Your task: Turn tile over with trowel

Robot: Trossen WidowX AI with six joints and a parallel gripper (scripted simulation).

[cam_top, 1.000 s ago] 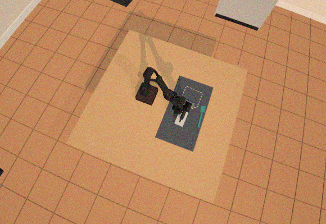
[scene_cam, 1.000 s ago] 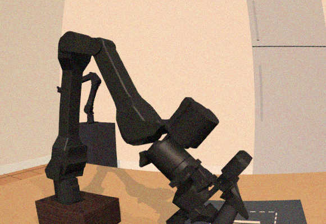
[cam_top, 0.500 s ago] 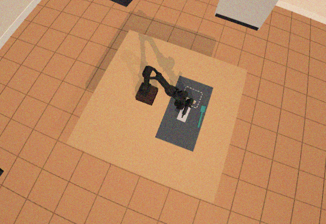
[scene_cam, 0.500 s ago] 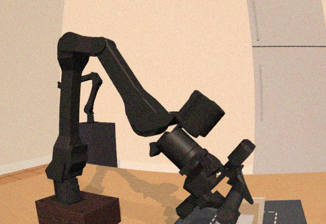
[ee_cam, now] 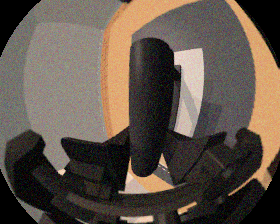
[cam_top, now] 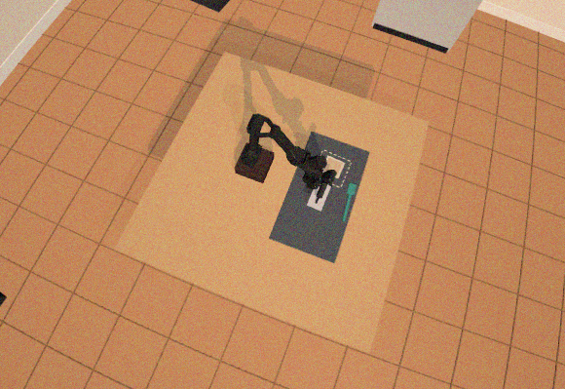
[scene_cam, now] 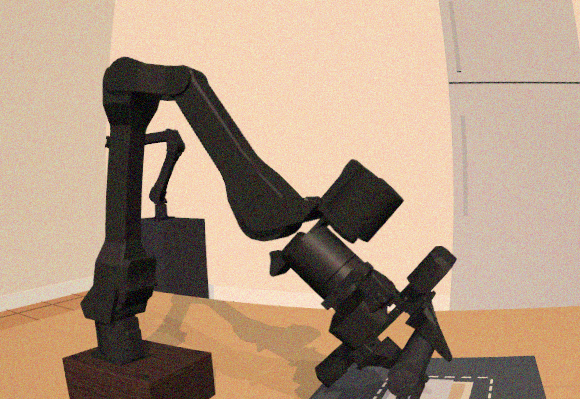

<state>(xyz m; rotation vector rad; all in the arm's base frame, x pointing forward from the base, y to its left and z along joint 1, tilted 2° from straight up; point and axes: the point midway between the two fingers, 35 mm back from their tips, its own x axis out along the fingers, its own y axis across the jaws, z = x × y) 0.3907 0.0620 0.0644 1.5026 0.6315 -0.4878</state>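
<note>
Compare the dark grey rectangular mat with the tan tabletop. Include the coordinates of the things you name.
The dark grey rectangular mat point(cam_top: 297, 232) point(scene_cam: 520, 378) point(ee_cam: 233, 75) is much smaller than the tan tabletop point(cam_top: 219, 237) point(scene_cam: 30, 353) point(ee_cam: 271, 75). The mat is long and narrow; the tabletop is broader, nearer square. The mat carries a dashed outline; the tabletop shows none. Both are flat and four-cornered.

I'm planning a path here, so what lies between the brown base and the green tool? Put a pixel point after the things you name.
Between the base point(cam_top: 263, 171) point(scene_cam: 182, 380) and green tool point(cam_top: 352, 189): a white strip point(cam_top: 313, 202) point(ee_cam: 192, 60), partly under the arm point(cam_top: 293, 153) point(scene_cam: 240, 155), in the top view.

Relative to mat point(cam_top: 302, 227) point(scene_cam: 520, 373) point(ee_cam: 231, 75): near edge cut off, exterior; item in gripper point(cam_top: 320, 195) point(scene_cam: 407, 388) point(ee_cam: 150, 170) above mat hidden, unidentifiable.
</note>
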